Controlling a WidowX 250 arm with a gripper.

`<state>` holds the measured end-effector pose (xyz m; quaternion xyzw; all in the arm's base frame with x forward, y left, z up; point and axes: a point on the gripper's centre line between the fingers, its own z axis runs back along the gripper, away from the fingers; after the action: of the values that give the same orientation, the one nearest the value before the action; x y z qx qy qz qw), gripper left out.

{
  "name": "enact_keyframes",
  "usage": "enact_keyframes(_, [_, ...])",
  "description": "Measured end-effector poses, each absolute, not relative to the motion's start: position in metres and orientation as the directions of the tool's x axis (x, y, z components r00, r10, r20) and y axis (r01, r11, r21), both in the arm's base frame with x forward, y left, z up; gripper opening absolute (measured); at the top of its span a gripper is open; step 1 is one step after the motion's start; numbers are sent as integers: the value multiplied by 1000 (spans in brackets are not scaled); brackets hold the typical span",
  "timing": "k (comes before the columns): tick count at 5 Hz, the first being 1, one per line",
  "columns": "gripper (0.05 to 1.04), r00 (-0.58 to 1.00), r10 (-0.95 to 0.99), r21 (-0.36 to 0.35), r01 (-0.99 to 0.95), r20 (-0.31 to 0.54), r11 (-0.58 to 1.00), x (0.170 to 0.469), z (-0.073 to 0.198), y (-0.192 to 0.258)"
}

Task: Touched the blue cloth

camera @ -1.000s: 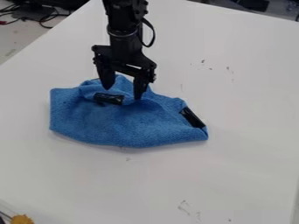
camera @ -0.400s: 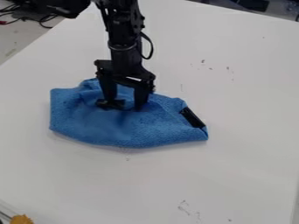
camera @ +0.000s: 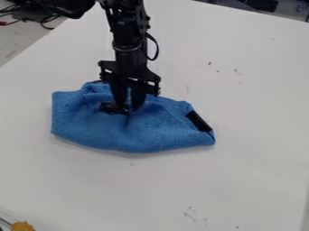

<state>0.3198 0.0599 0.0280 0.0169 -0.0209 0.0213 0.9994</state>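
Note:
The gripper (camera: 128, 107) hangs down over the upper middle of the blue cloth, its two fingers drawn close together and shut on a pinch of the fabric. Bunched and creased, the blue cloth (camera: 151, 131) lies on the white table, with a small fold running down from the fingertips. A black patch (camera: 112, 108) on the cloth sits beside the left finger and is partly covered by it. Another black patch (camera: 198, 121) marks the cloth's right end.
The white table (camera: 241, 113) carries small dark marks at the upper right and near the bottom. An orange-yellow object (camera: 23, 226) is at the bottom left corner. Dark cables (camera: 45, 19) lie beyond the table edge at the upper left.
The gripper came down onto the cloth, and its fingers then moved inward from a wide spread, gathering the fabric between them. The rest of the cloth has stayed in place.

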Motion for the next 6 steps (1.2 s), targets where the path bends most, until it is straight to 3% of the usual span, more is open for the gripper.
enact_keyframes(1, [152,998,44,31,-46,38,998,319,28,60])
enact_keyframes(2, [58,998,47,28,-48,43,998,320,28,61])
enact_keyframes(4, [51,997,77,50,-78,21,996,315,29,64])
enact_keyframes(6, [73,996,83,85,-86,39,993,312,57,50])
